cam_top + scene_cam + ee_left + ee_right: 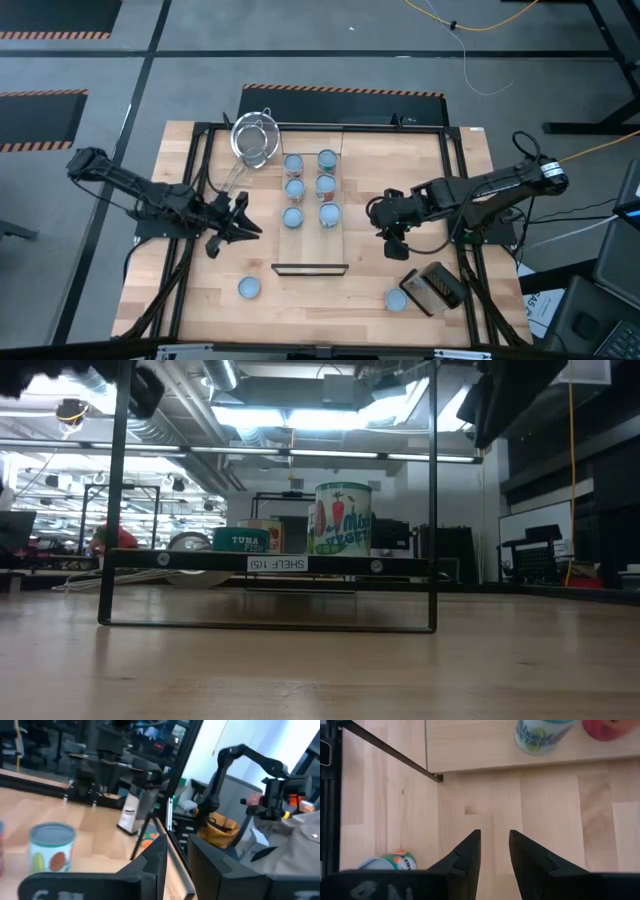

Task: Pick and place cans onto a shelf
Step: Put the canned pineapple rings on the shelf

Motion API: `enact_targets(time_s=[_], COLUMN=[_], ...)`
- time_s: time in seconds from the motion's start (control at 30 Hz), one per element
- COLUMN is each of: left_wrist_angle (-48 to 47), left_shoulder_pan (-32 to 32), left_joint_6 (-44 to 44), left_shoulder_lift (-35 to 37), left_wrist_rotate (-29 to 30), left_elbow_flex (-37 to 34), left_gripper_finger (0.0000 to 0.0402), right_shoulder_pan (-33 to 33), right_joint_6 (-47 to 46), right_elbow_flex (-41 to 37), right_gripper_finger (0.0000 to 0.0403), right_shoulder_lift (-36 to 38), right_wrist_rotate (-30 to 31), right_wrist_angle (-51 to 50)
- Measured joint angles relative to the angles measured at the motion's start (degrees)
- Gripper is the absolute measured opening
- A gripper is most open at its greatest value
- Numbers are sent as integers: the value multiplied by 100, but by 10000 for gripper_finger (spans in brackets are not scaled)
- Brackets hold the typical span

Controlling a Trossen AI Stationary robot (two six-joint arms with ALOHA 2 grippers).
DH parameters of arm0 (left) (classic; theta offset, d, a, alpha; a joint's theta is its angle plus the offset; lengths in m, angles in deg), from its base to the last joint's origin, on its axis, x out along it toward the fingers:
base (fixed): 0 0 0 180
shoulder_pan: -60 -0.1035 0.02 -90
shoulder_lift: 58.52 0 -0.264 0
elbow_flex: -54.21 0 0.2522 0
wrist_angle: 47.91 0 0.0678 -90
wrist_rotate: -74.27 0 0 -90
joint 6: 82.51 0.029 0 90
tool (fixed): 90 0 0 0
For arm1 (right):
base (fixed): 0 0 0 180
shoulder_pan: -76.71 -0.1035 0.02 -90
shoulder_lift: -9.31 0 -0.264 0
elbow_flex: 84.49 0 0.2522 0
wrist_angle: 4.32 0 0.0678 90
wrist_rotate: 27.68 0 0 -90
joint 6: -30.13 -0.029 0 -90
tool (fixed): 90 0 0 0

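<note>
The cans are small round metal tins with pale blue tops, rigid and probably light, with smooth curved sides that could slip, so each is best pinched across its side wall near mid-height, jaws square to the wall. Six of them [310, 187] stand in two rows of three on the long narrow light wood shelf [311, 238], toward its end nearer the table's far edge, while its black bar end nearer the front edge is bare. Two are not yet placed: one can [248, 288] sits near the tabletop's front edge, left of the shelf, and another can [396, 299] sits nearer the front right corner, just beside a dark rectangular box [437, 285]. The left gripper [243, 219] hovers just beside the shelf's left long edge, jaws a narrow gap apart and holding nothing. The right gripper [494, 851] hangs over bare tabletop off the shelf's right edge, jaws likewise slightly parted and empty.
</note>
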Motion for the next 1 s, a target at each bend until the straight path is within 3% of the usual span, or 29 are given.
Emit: enact_targets(time_s=[0.23,0.6,1.0], left_wrist_angle=[-1415,-3578,-4865], left_shoulder_pan=[893,2422,3024], left_joint_6=[-248,-1427,-2006], left_shoulder_lift=[-1113,-3389,-5122], left_wrist_rotate=[623,732,885], left_elbow_flex=[1256,3136,3826], left_gripper_finger=[69,69,69], right_shoulder_pan=[0,-2,-2], right_joint_6=[-29,-32,-2], right_elbow_flex=[-152,-152,-152], right_gripper_finger=[106,106,106], right_shoulder_lift=[-10,-12,-12], right_wrist_rotate=[9,-7,-7], right_wrist_angle=[112,342,342])
